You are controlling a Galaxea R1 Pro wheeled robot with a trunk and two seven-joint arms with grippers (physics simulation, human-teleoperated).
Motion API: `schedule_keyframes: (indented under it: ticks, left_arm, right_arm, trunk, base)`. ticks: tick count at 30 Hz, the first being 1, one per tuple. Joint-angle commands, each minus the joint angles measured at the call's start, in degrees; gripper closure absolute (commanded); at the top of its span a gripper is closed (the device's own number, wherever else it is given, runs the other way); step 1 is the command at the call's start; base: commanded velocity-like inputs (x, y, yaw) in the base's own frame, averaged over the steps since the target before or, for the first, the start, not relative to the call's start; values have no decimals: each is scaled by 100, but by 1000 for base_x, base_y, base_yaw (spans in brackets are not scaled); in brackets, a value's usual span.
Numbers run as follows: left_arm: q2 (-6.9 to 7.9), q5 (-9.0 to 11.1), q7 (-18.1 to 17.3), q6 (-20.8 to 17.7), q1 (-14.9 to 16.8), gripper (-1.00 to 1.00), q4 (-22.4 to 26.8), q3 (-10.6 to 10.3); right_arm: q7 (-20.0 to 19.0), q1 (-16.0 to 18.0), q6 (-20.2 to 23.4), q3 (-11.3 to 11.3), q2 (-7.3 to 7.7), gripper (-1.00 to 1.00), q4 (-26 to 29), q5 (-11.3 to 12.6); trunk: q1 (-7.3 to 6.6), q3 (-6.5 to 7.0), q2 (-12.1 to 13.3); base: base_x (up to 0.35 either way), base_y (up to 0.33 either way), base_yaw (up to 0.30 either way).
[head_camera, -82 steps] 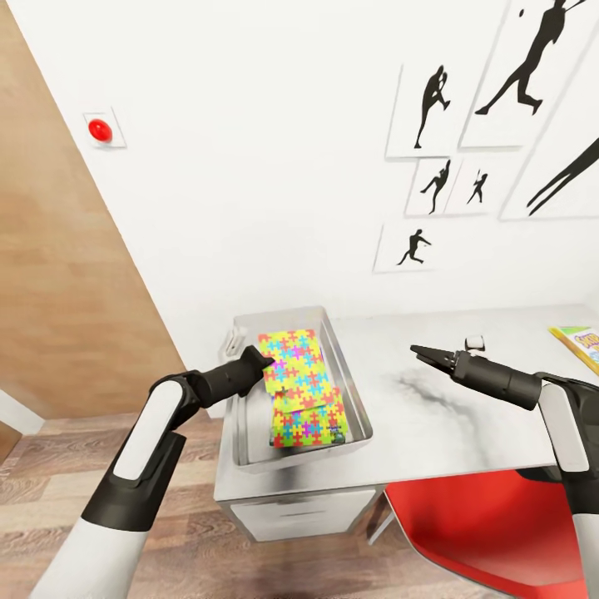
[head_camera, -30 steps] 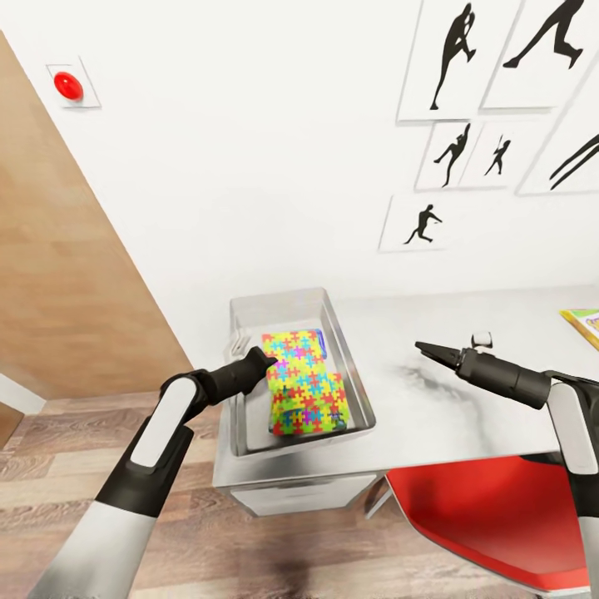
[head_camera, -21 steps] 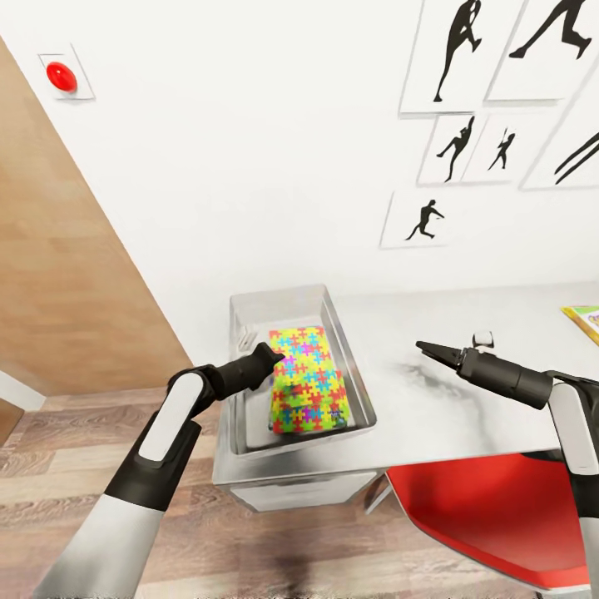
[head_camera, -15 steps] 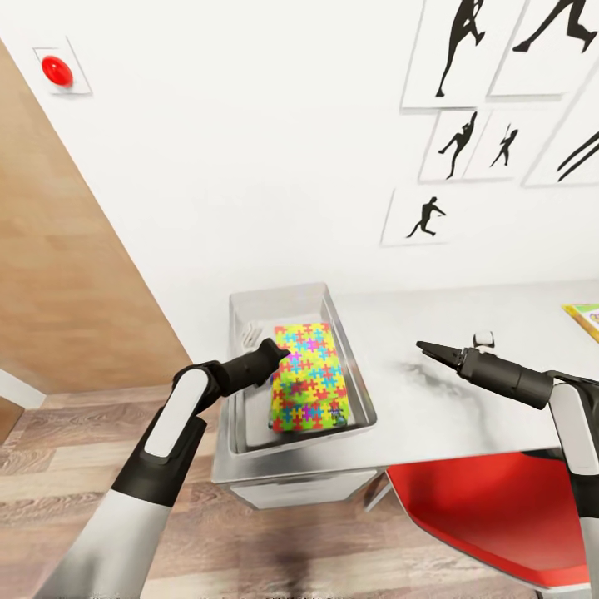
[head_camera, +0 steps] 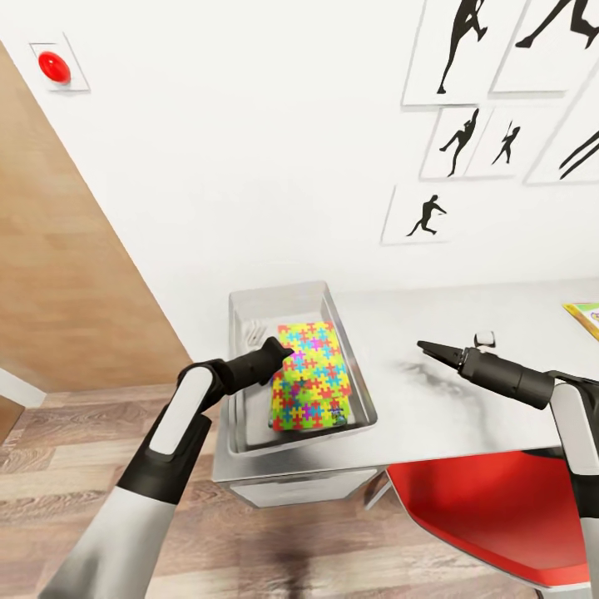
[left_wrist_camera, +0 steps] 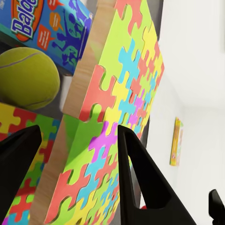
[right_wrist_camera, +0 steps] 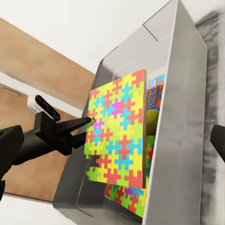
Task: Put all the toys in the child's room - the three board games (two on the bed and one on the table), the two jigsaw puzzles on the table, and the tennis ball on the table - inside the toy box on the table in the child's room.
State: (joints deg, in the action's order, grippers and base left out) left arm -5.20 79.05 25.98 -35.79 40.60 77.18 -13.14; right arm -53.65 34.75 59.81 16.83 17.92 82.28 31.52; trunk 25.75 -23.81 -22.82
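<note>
Head view: your left gripper [head_camera: 281,353] is open around the edge of a jigsaw puzzle [head_camera: 312,376] tilted inside the toy box [head_camera: 359,393] on the table [head_camera: 466,416]. Left wrist view: tennis ball [left_wrist_camera: 26,77] beneath. Right wrist view: right gripper's state can't be told.

Evenly, brightly lit and sharp throughout, with flat rendered shading. Soft dark smudge of shadow on the table [head_camera: 433,383] beneath the right gripper [head_camera: 426,347]. Slightly washed-out white on the wall [head_camera: 249,150] above the table.
</note>
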Motion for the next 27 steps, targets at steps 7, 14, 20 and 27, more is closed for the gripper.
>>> schedule_keyframes:
  ticks: [7, 14, 20, 27]
  left_arm:
    - [-49, 51, 66, 0, 8, 100, -88, 2]
    - [-70, 44, 66, 7, 9, 100, -173, 4]
    - [-75, 42, 65, 14, 9, 100, -223, 4]
    - [-72, 37, 65, 18, 8, 100, -263, 4]
  right_arm:
    - [-33, 5, 19, 40, 0, -100, -1, -21]
    - [-32, 5, 19, 53, 0, -100, -1, -16]
    - [-32, 5, 19, 56, 0, -100, -1, -19]
    - [-31, 5, 19, 57, 0, -100, 1, -19]
  trunk:
    - [3, -12, -10]
    - [3, -41, -10]
    - [3, -86, -10]
    - [3, -147, -10]
  base:
    - [0, 0, 0]
    - [0, 0, 0]
    - [0, 0, 0]
    - [0, 0, 0]
